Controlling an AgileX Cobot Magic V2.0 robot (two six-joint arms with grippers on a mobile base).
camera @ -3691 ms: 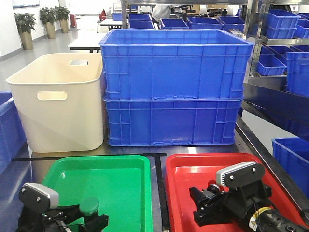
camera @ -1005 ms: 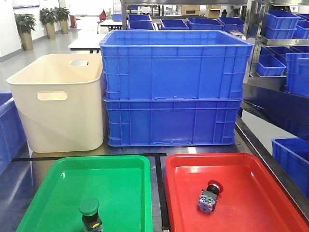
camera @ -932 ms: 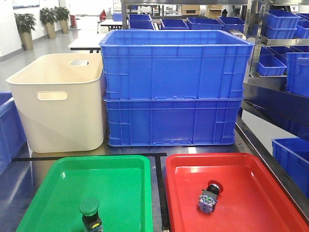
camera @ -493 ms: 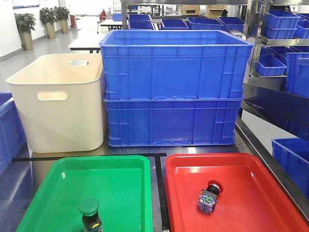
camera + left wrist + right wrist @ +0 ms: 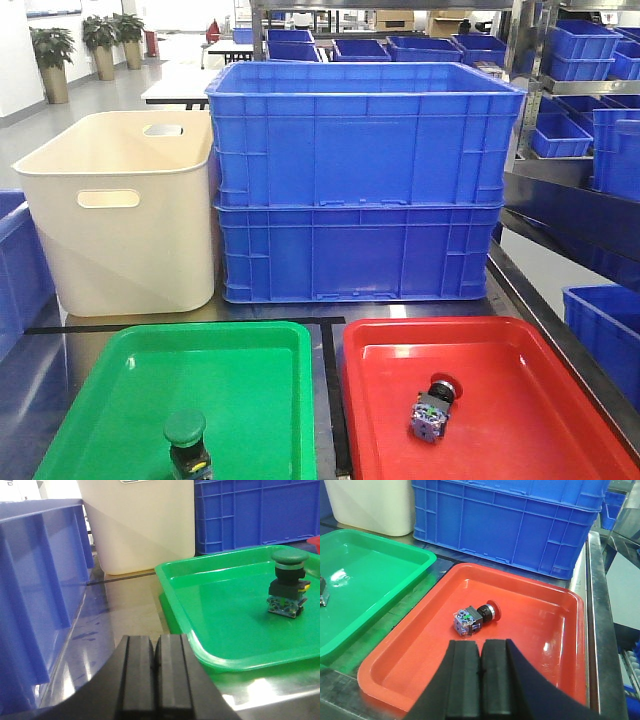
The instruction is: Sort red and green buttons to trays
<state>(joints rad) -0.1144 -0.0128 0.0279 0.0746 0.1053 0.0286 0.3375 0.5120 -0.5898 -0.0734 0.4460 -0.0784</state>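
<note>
Buttons sorted, each in the tray of its own colour.
The green-capped push button (image 5: 286,583) stands upright in the glossy green plastic tray (image 5: 210,650); the red-capped push button (image 5: 474,617) lies on its side in the glossy red plastic tray (image 5: 530,660). My left tool (image 5: 155,672) and right tool (image 5: 479,680) are both clenched, grasping nothing, short of the trays.

Open floor was left around each button in the green tray (image 5: 250,370) and red tray (image 5: 520,400); passage behind was blocked by stacked blue crates (image 5: 360,180) and a cream tub (image 5: 125,215).
</note>
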